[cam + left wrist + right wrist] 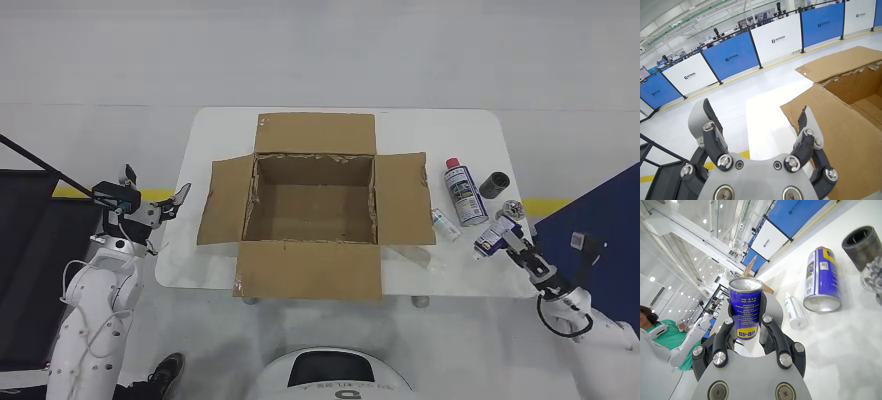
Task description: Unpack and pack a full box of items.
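The brown cardboard box (310, 270) is standing in the middle of the white surface (440, 135), with its four flaps lying spread outward and its bare floor showing. To the right of the box, a large blue-and-yellow spray can (465, 192) is lying on its side. A small white plastic bottle (445, 224) is lying just beside the can, on the box's side of it. A dark grey hollow cylinder (494, 185) is standing near the can on the other side, and a silver metal part (512, 210) is resting close to the cylinder. The right claw (746, 306) is hanging at the front right corner of the surface and is gripping a small blue metal can (745, 311) between both fingers. The left claw (755, 104) is hovering just off the left edge of the surface, apart from the box, with its fingers spread wide and holding nothing.
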Robot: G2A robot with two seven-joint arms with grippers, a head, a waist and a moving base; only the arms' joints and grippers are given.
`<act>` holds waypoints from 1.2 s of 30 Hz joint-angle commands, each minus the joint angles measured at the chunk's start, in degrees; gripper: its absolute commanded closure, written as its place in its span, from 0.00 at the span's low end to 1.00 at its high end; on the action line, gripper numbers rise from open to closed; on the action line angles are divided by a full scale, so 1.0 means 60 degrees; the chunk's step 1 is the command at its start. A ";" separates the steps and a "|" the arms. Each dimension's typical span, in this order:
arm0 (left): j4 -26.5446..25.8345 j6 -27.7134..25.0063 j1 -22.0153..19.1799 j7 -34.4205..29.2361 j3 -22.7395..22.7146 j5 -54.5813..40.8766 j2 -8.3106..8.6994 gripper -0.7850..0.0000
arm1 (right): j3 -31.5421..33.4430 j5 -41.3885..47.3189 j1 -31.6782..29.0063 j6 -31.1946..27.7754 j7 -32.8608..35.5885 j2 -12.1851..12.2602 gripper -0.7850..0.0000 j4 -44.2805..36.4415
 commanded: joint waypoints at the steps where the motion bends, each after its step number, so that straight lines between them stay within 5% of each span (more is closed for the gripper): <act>1: 0.0000 0.0000 0.0000 0.0000 0.0000 0.0000 0.0000 0.00 | -0.0122 0.0330 0.0282 0.0373 0.0743 0.0057 1.00 0.0563; 6: 0.0000 0.0000 0.0000 0.0000 0.0000 0.0000 0.0000 0.00 | -0.0205 0.0576 0.1036 0.1409 0.1999 0.0199 1.00 0.1555; 19: 0.0000 0.0000 0.0000 0.0000 0.0000 0.0000 0.0000 0.00 | -0.0493 -0.1429 0.2170 0.2974 0.1480 0.0300 1.00 0.2438; 33: 0.0000 0.0000 0.0000 0.0000 0.0000 0.0000 0.0000 0.00 | -0.0656 -0.2035 0.1942 0.3283 0.0863 0.0281 1.00 0.2094; 34: 0.0000 0.0000 0.0000 0.0000 0.0000 0.0000 0.0000 0.00 | -0.0658 -0.2036 0.1899 0.3294 0.0848 0.0280 0.91 0.2039; 36: 0.0000 0.0000 0.0000 0.0000 0.0000 0.0000 0.0000 0.00 | -0.0662 -0.2089 0.1814 0.3342 0.0799 0.0279 0.89 0.1917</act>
